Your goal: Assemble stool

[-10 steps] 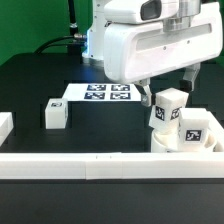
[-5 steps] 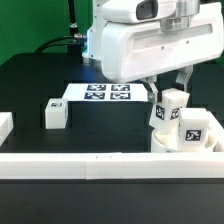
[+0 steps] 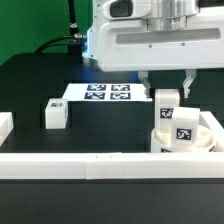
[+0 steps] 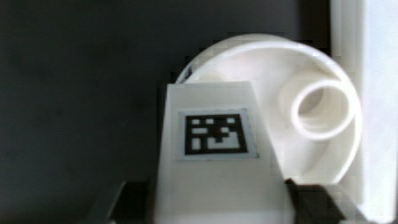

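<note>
Gripper [image 3: 167, 90] fingers closed on leg top | leg [image 3: 167, 108] white, blocky, square-tagged, upright on round white seat [image 3: 209, 127]

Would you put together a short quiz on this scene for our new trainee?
1. True or false: all three legs stand on the seat.
2. The leg under the hand stands on: A the seat, B the marker board, C the front rail.
3. How many legs does the exterior view show?
Key: 1 false, one leg sits apart on the table; 2 A; 3 three.
</note>
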Robot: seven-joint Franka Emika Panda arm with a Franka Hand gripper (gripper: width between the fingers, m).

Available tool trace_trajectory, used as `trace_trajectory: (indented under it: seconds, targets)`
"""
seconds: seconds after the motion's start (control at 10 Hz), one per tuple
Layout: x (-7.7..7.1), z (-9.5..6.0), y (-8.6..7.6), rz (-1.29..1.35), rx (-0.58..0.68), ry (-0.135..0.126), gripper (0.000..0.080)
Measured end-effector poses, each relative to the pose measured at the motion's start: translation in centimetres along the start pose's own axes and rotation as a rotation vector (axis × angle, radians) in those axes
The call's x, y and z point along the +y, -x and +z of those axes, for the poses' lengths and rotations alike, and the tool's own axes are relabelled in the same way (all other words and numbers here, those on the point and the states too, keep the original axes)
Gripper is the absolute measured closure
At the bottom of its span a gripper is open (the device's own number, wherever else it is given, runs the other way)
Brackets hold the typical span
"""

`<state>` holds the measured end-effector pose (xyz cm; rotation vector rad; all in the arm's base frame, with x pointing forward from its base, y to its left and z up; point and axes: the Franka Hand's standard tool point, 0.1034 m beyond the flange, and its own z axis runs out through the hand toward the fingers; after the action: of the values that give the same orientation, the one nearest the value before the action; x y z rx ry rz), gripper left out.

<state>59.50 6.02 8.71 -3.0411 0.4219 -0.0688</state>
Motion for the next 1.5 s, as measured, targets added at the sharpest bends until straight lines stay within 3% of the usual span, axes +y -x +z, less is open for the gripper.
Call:
trace_trajectory:
  seconds: [0.8,1.1,1.5]
  targets:
    - [0.2,0.1,0.3,0.876,0.016,-0.019,0.0463]
    - [-0.3,0.2,0.6,1.364,-0.008,-0.072,0.0463]
    - [-0.9,0.1,0.7,1.799,-0.037,-0.111,0.0463]
